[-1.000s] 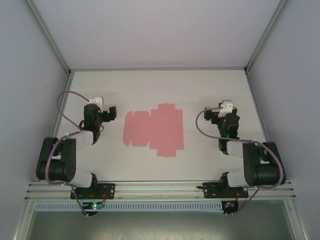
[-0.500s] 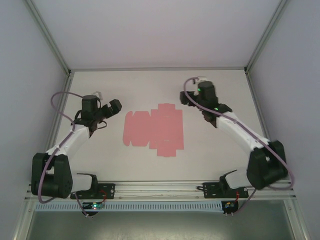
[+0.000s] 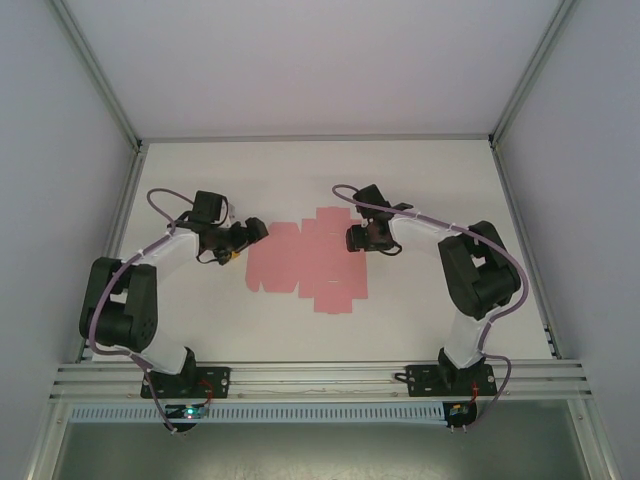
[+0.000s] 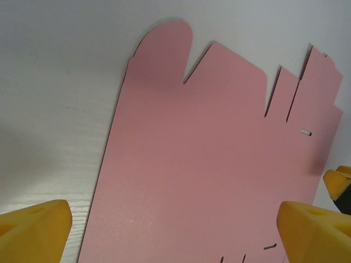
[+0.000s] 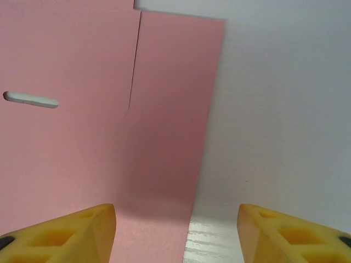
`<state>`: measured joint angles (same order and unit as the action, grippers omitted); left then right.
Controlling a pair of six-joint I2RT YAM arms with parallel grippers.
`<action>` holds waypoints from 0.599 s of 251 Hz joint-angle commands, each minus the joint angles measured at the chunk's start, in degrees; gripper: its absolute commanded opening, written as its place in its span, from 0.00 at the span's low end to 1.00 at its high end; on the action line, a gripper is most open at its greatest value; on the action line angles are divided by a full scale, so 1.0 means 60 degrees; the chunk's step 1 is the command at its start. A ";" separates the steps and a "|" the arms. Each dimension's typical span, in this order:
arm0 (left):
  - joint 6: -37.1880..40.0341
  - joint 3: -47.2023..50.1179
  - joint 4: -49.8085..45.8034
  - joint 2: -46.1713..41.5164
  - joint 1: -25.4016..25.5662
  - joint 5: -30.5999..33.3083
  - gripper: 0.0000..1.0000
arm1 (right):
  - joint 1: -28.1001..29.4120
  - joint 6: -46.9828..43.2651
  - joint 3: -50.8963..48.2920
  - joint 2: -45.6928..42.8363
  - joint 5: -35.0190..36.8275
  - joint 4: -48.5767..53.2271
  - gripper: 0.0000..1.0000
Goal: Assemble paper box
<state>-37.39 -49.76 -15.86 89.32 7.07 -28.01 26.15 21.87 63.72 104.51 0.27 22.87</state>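
Observation:
The paper box (image 3: 305, 258) is a flat pink die-cut sheet with flaps and slots, lying in the middle of the white table. My left gripper (image 3: 252, 232) hovers at the sheet's left edge, jaws wide open, and the sheet (image 4: 208, 164) spans the gap between its yellow fingertips (image 4: 35, 230). My right gripper (image 3: 358, 238) is at the sheet's right edge, open. Its fingertips (image 5: 82, 233) straddle the edge of a pink flap (image 5: 164, 137), one over the card, one over bare table. Neither gripper holds anything.
The white table (image 3: 430, 300) is framed by grey walls and aluminium rails (image 3: 320, 375) along the near edge. A slot (image 5: 30, 99) is cut in the card close to the right gripper.
Both arms swung inward from the table's sides and came down to the sheet's left and right edges. The right jaws have narrowed. The sheet has not moved.

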 commanded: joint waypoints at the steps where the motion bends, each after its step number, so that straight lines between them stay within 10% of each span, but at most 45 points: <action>1: -0.0020 -0.0116 -0.0166 0.0368 0.0096 -0.0756 0.96 | 0.0042 0.0257 -0.0258 0.0311 -0.0168 -0.0117 0.58; 150: 0.0920 -0.0567 0.0287 0.1565 0.0418 -0.3315 0.82 | 0.0186 0.0149 -0.1272 0.0807 -0.2233 -0.1661 0.48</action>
<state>-32.80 -52.51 -16.93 97.56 8.95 -39.81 25.98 22.61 59.55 104.51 -0.40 17.19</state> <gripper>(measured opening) 0.844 0.482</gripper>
